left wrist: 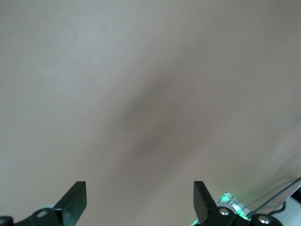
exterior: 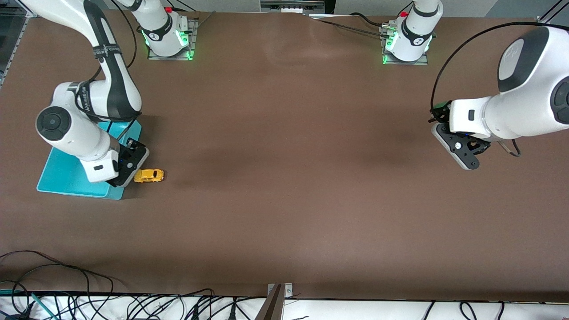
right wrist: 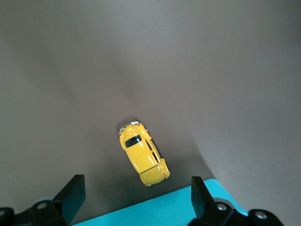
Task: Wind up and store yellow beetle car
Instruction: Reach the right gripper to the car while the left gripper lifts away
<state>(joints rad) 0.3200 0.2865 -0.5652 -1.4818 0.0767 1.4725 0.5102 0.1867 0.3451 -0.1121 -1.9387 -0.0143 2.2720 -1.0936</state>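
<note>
The yellow beetle car (exterior: 149,175) stands on the brown table just beside the turquoise bin (exterior: 66,178), at the right arm's end. It also shows in the right wrist view (right wrist: 143,158), lying between and ahead of the open fingers. My right gripper (exterior: 126,171) hangs open and empty over the bin's edge next to the car, apart from it. My left gripper (exterior: 464,153) is open and empty over bare table at the left arm's end; its wrist view shows only table between its fingertips (left wrist: 75,197).
The turquoise bin's edge (right wrist: 155,212) shows in the right wrist view below the car. Cables lie along the table's near edge (exterior: 133,302). The two arm bases (exterior: 169,35) stand at the table's farthest edge.
</note>
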